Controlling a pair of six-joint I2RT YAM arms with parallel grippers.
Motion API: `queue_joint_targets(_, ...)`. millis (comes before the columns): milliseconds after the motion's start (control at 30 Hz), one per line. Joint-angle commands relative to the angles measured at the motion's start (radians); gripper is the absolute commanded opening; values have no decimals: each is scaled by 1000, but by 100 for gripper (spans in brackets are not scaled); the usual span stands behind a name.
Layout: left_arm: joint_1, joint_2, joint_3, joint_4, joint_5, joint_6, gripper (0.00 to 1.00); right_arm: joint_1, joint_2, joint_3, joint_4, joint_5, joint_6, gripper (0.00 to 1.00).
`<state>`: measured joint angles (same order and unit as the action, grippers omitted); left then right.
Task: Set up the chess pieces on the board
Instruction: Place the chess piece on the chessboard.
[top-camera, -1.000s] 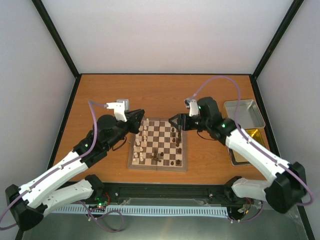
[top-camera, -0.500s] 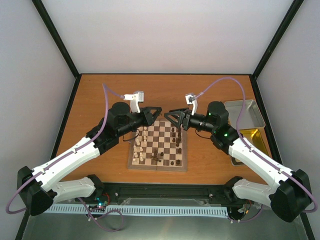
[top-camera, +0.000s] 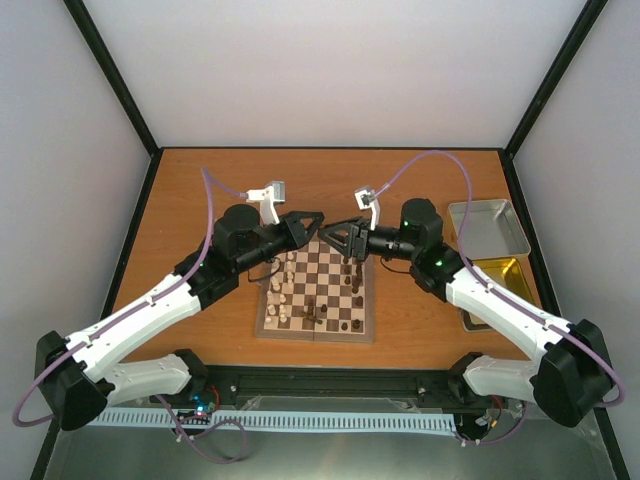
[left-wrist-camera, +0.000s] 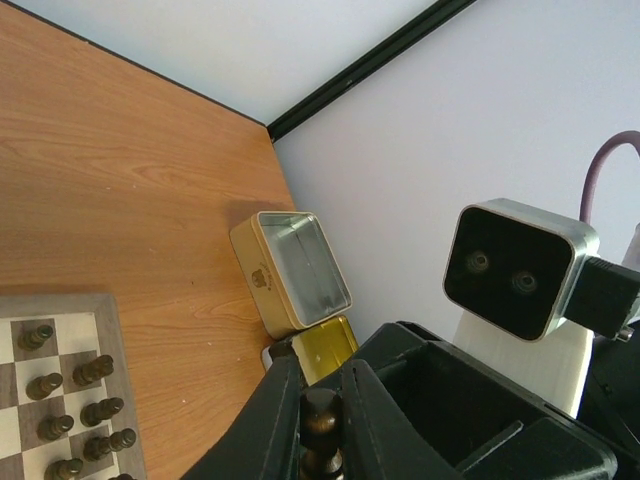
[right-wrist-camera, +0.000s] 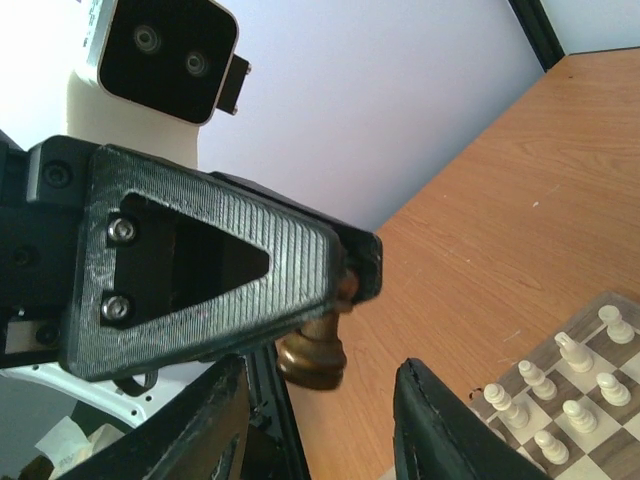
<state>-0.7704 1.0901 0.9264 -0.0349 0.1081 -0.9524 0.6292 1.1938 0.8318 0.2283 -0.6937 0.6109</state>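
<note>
In the top view, your left arm (top-camera: 150, 310) stretches from the lower left corner up toward the centre, elbow low and forearm rising. Your right arm (top-camera: 500, 310) mirrors it from the lower right. The left tool (top-camera: 310, 226) and right tool (top-camera: 338, 236) meet tip to tip in the middle of the frame, over the far edge of the board (top-camera: 318, 320). The board lies on the desk (top-camera: 220, 190), with cream chessmen (top-camera: 280, 290) on its left side and dark chessmen (top-camera: 355, 285) on its right. A silver tray (top-camera: 487, 228) and a gold tray (top-camera: 503, 272) sit at the right of the frame.

In the left wrist view, your left tool (left-wrist-camera: 320, 445) is at the bottom centre. Its fingers are closed tight around a dark chess piece (left-wrist-camera: 320, 412) held clear of the desk. The right arm's wrist camera (left-wrist-camera: 515, 270) faces you from the right. The board corner (left-wrist-camera: 110, 400) sits at the lower left, and both trays lie beyond it.

In the right wrist view, the left tool (right-wrist-camera: 345, 285) reaches in from the left, and the dark chess piece (right-wrist-camera: 312, 358) hangs base-down from its tip. Your right tool (right-wrist-camera: 320, 410) has its fingers (right-wrist-camera: 215, 425) standing apart at the bottom, one on each side of the piece and not touching it. It grips nothing. The board (right-wrist-camera: 600, 440) shows at the lower right.
</note>
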Motion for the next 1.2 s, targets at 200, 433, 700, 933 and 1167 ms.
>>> queue_joint_targets(200, 3, 12, -7, 53, 39, -38, 1, 13, 27, 68, 2, 14, -32, 21)
queue_joint_targets(433, 3, -2, -33, 64, 77, -54, 2, 15, 20, 69, -14, 67, -105, 4)
queue_joint_targets(700, 3, -43, -11, 24, 57, -24, 38, 14, 0, 87, -133, 83, -284, 3)
queue_joint_targets(933, 70, -61, 83, -120, 169, 66, 73, 13, -30, 110, -273, 47, -441, 3)
queue_joint_targets(1167, 199, 6, 178, -338, 506, 198, 71, 14, -58, 142, -420, -8, -604, 4)
